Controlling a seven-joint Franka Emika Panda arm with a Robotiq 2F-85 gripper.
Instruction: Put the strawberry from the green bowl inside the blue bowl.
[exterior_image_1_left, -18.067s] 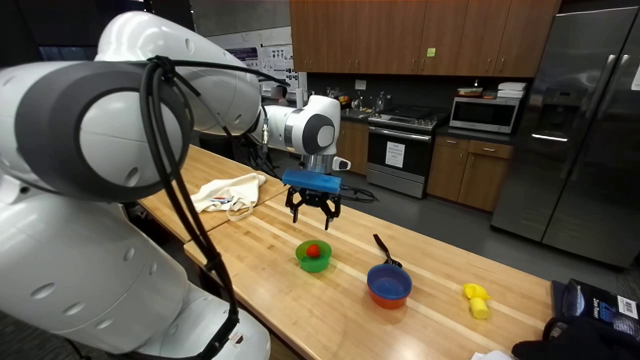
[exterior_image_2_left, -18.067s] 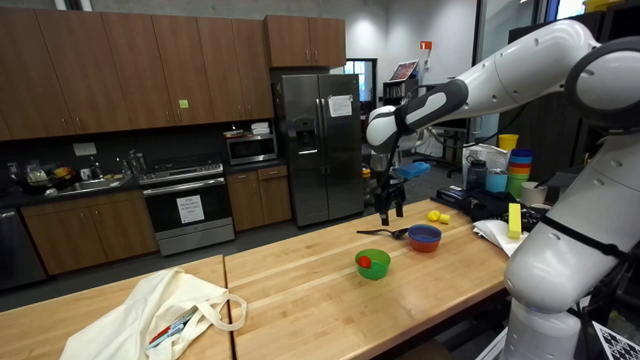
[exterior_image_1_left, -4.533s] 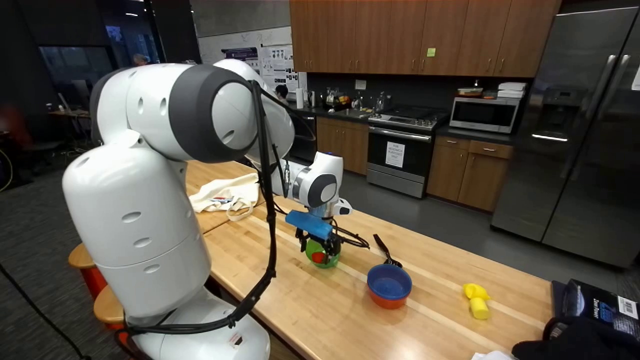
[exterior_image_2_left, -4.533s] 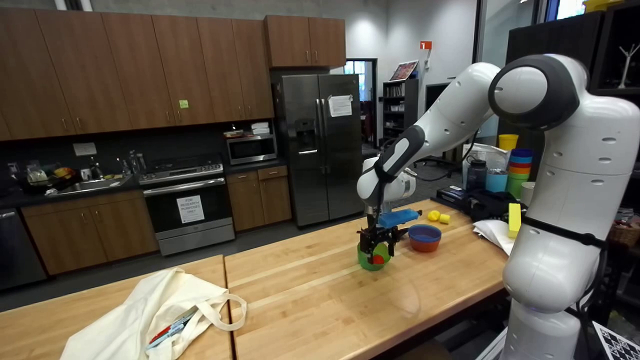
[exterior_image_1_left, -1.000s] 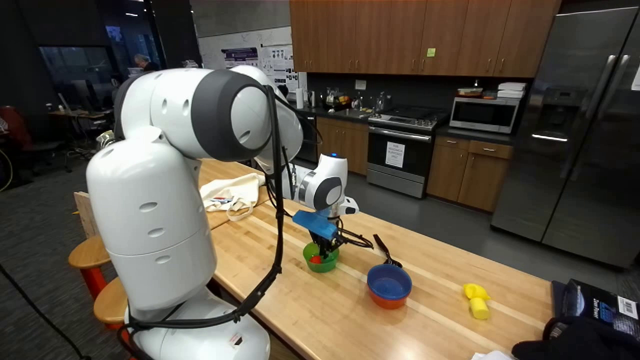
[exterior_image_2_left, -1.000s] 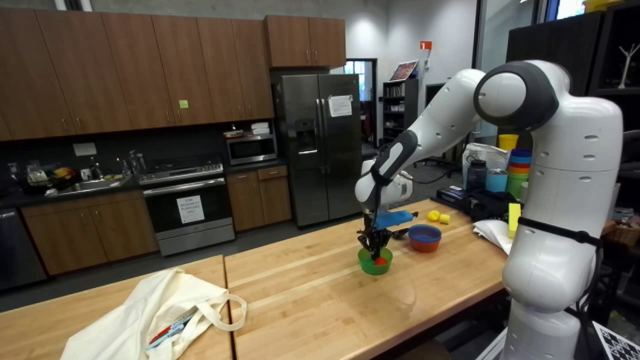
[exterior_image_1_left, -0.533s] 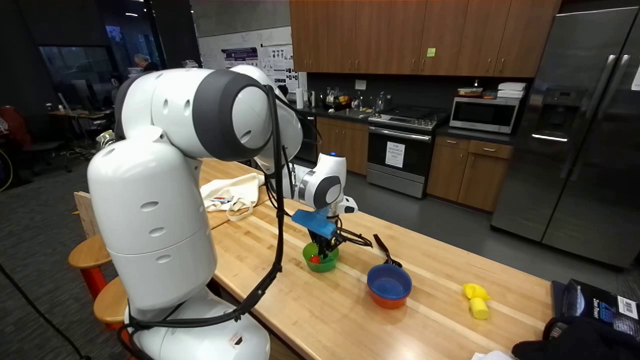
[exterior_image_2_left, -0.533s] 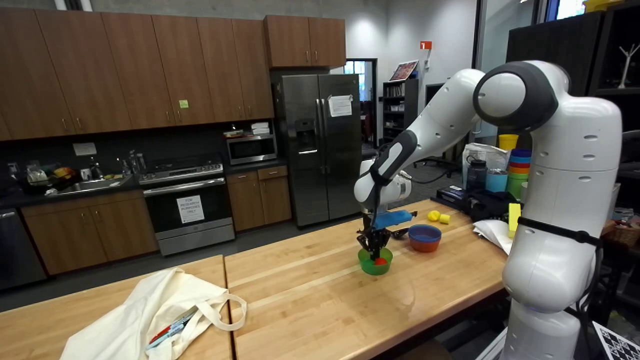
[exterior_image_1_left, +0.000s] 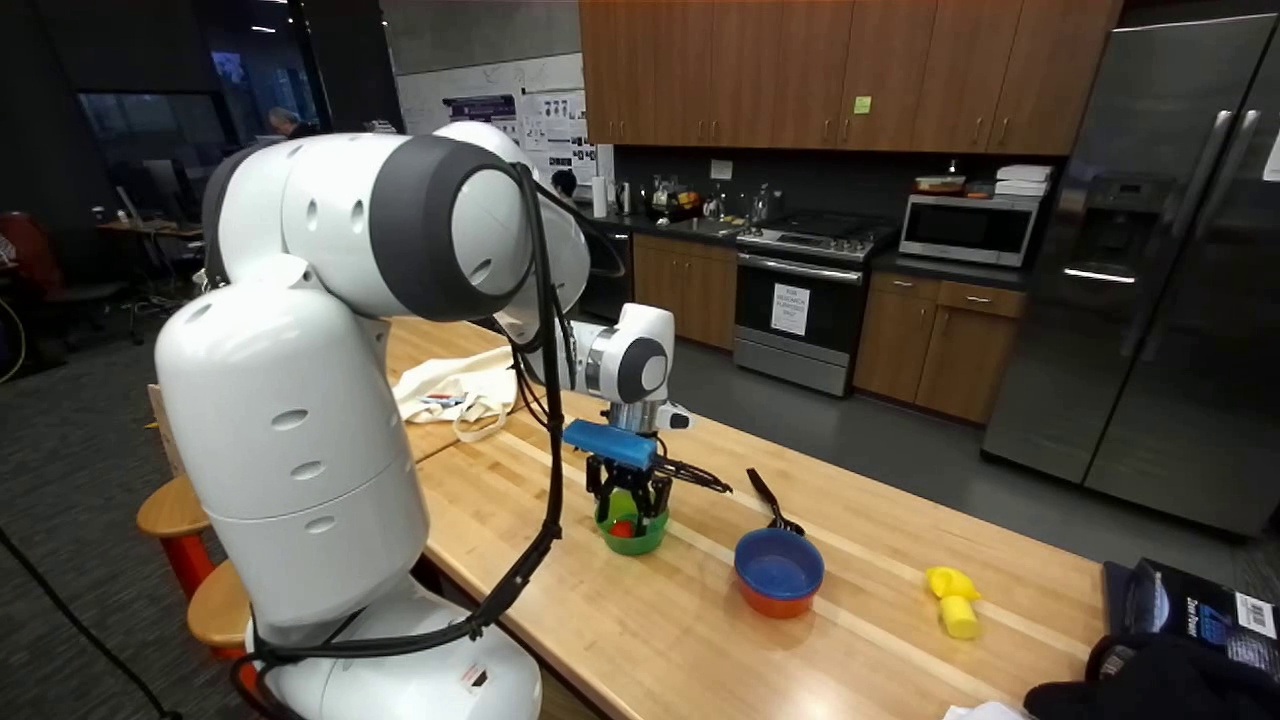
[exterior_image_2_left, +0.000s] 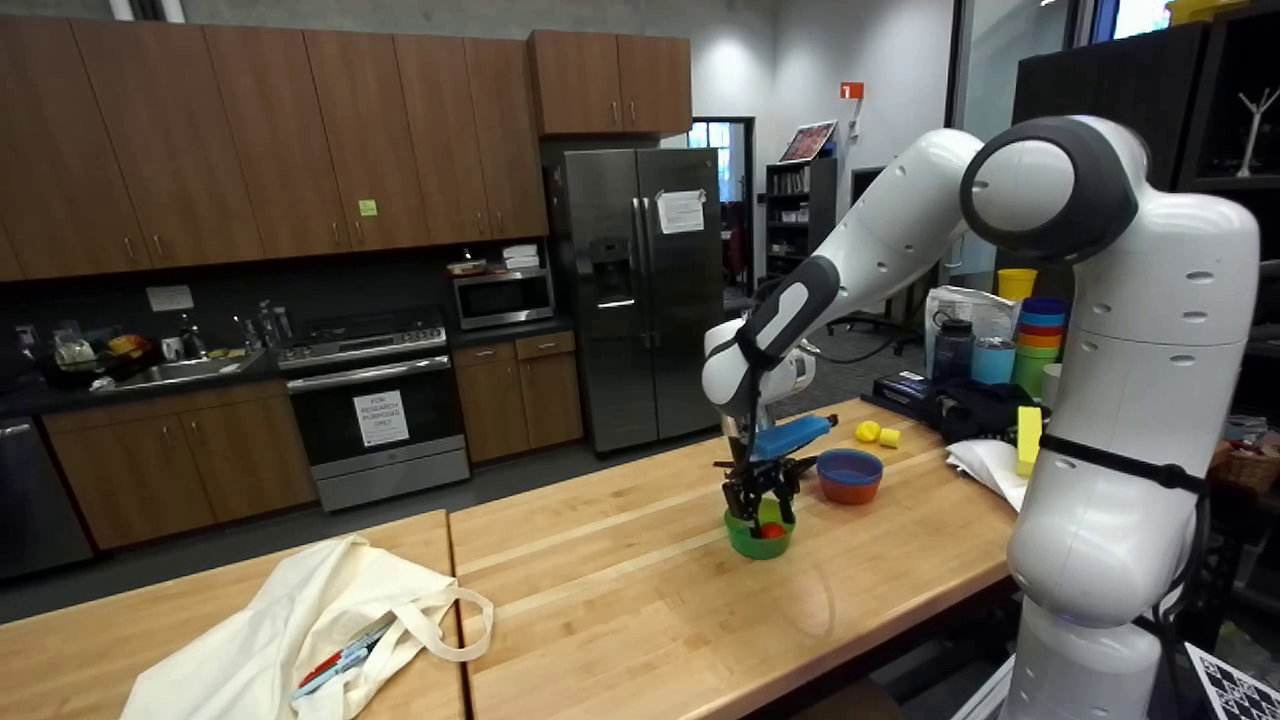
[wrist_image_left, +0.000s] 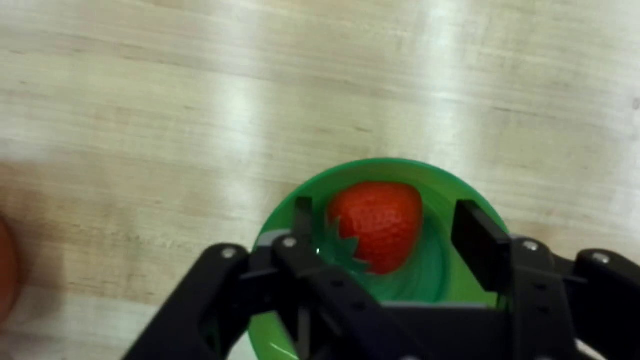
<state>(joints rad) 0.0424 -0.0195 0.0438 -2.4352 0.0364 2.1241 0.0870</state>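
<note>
The red strawberry (wrist_image_left: 380, 225), with green leaves, lies inside the green bowl (wrist_image_left: 465, 197) in the wrist view. It also shows in both exterior views (exterior_image_1_left: 622, 528) (exterior_image_2_left: 772, 531), low in the green bowl (exterior_image_1_left: 636, 547) (exterior_image_2_left: 758, 548). My gripper (wrist_image_left: 384, 206) points down with its fingers open over and partly inside the bowl. One finger is on each side of the strawberry, with gaps visible. In the exterior views the gripper (exterior_image_1_left: 623, 521) (exterior_image_2_left: 770, 518) hides part of the bowl. The blue bowl (exterior_image_1_left: 778, 567) (exterior_image_2_left: 849, 466) stands apart, stacked in an orange bowl (exterior_image_1_left: 776, 604).
A black spatula (exterior_image_1_left: 768, 495) lies just beyond the blue bowl. A yellow object (exterior_image_1_left: 955, 605) lies farther along the table. A cream cloth bag (exterior_image_2_left: 300, 620) is at the opposite end. The orange bowl's edge (wrist_image_left: 6, 272) shows at the wrist view's left.
About a second ago the fingers were close together in the green bowl; now they are spread around the strawberry. The green bowl has shifted slightly. Earlier, the gripper was high above the table.
</note>
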